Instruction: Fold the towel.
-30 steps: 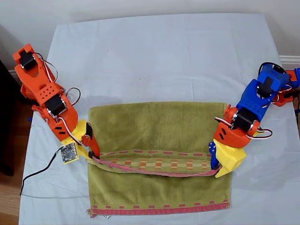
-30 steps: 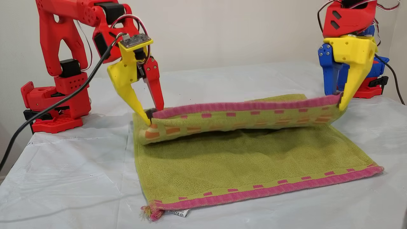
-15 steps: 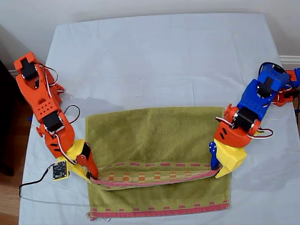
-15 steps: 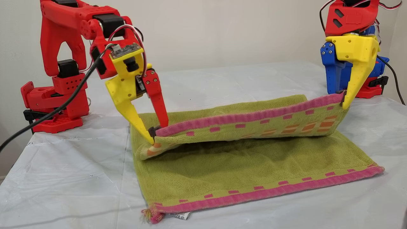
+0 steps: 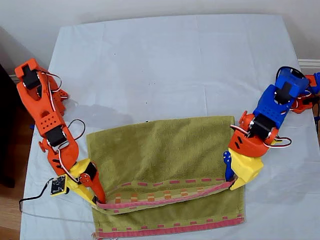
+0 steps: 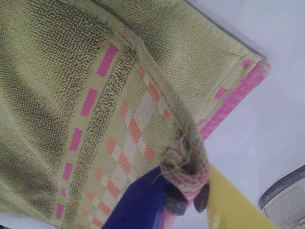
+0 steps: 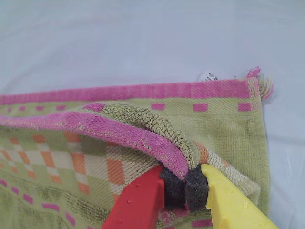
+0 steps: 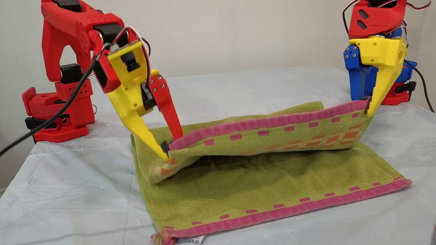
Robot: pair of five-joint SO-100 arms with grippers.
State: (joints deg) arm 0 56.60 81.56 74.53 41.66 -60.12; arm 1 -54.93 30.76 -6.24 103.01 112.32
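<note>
The olive-green towel [image 5: 160, 150] lies half doubled over on the white sheet, its pink far hem lifted and carried over its lower layer. My first gripper [image 5: 231, 181], blue and yellow, is shut on the hem corner [image 6: 187, 183] at the exterior view's right, held high [image 8: 368, 106]. My second gripper [image 5: 98, 202], red and yellow, is shut on the other hem corner [image 7: 171, 160] at the exterior view's left, lower and closer to the towel's near hem [image 8: 166, 149]. The lifted hem slopes between them. A white tag [image 8: 193, 239] peeks from the near corner.
The white tablecloth [image 5: 165, 65] covers the whole table. The orange arm base [image 8: 58, 109] stands at the other view's left, the blue base [image 8: 395, 86] at its right. A black cable [image 5: 35, 202] trails off the exterior view's left edge.
My second gripper has carried its hem corner toward the near hem and lower, dragging the towel's fold with it. My first gripper has hardly moved, so the lifted hem now slants.
</note>
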